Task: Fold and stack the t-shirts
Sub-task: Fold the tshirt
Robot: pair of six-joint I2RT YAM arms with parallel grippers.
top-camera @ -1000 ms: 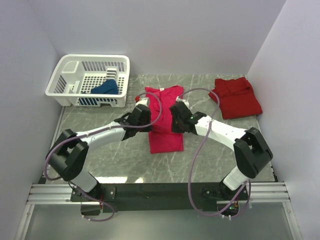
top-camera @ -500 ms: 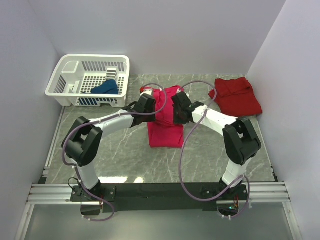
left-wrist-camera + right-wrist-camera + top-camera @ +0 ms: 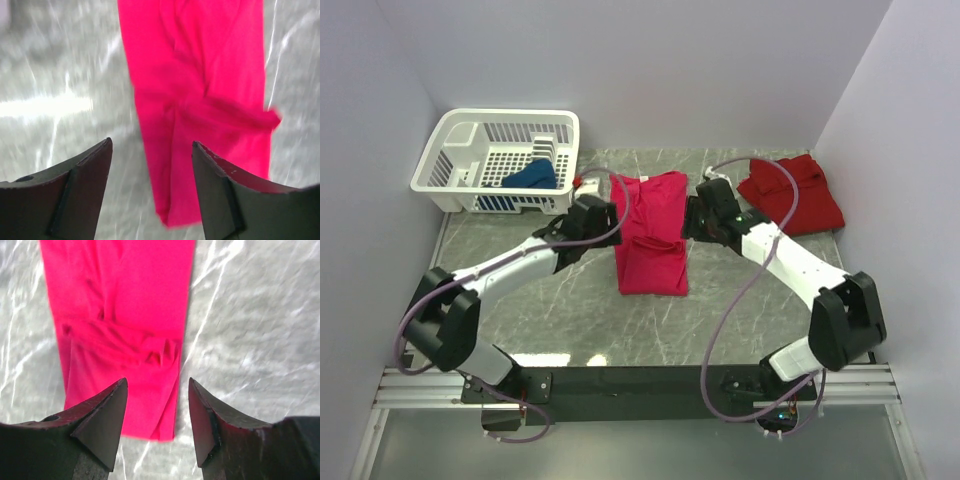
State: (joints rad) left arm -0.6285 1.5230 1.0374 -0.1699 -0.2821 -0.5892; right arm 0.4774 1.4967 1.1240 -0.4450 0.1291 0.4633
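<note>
Where the arms are bolted down, a metal rail (image 3: 420, 385) runs along the near edge of the grey marbled surface (image 3: 570, 320). Pale walls (image 3: 620, 70) close the room on the left, the right and the far side.

Around the middle of the surface lies the magenta t-shirt (image 3: 652, 250), folded into a long strip running near to far, with a crumpled ridge across it about halfway. The left end effector (image 3: 151, 145) hangs over its left edge and the right end effector (image 3: 158, 381) over its right edge. Each has its fingers apart with nothing gripped, the cloth lying below.

Toward the far right corner the dark red t-shirt (image 3: 800, 200) lies folded, and a purple cable (image 3: 752, 158) from the right arm arcs across its left part. In the far left corner stands a white lattice basket (image 3: 500, 115), well apart from the red shirts, with the dark blue t-shirt (image 3: 532, 177) bunched inside toward its near right side.
</note>
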